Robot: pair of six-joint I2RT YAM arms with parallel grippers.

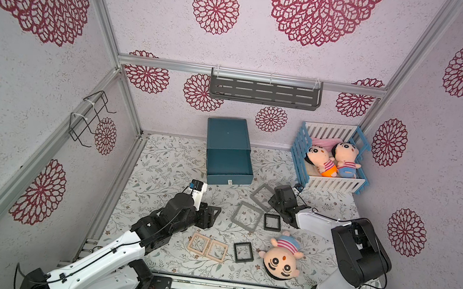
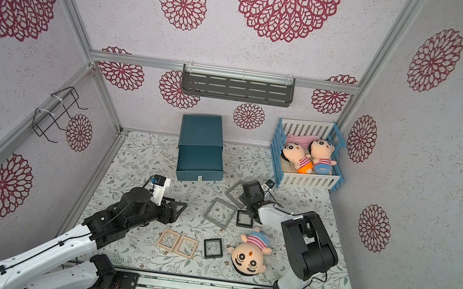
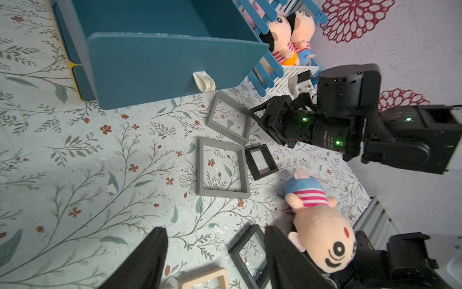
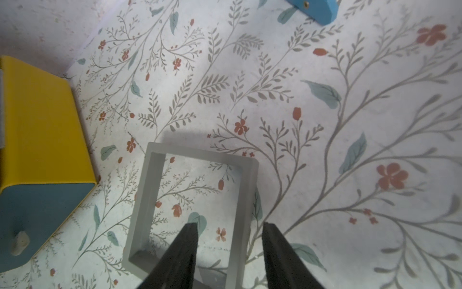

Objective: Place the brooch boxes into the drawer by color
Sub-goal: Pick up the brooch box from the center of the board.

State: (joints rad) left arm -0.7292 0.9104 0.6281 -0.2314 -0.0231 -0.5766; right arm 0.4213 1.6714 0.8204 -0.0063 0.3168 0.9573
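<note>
Grey brooch box (image 1: 260,196): on mat (image 1: 159,172), near centre of frame, just right of open drawer (image 1: 229,163).
Right claw (image 4: 228,225): part open, astride box edge, not clamped.
Left claw (image 3: 215,232): wide open, empty.

A floral mat (image 1: 166,167) covers the table. At about five o'clock on it a big-headed plush doll (image 1: 282,258) lies face up, head toward six. At two o'clock stands a blue-and-white crib (image 1: 337,184) holding two small dolls (image 1: 321,160) side by side. A grey slotted shelf (image 1: 264,93) hangs on the wall at twelve, a black wire rack (image 1: 87,120) at ten.
</note>
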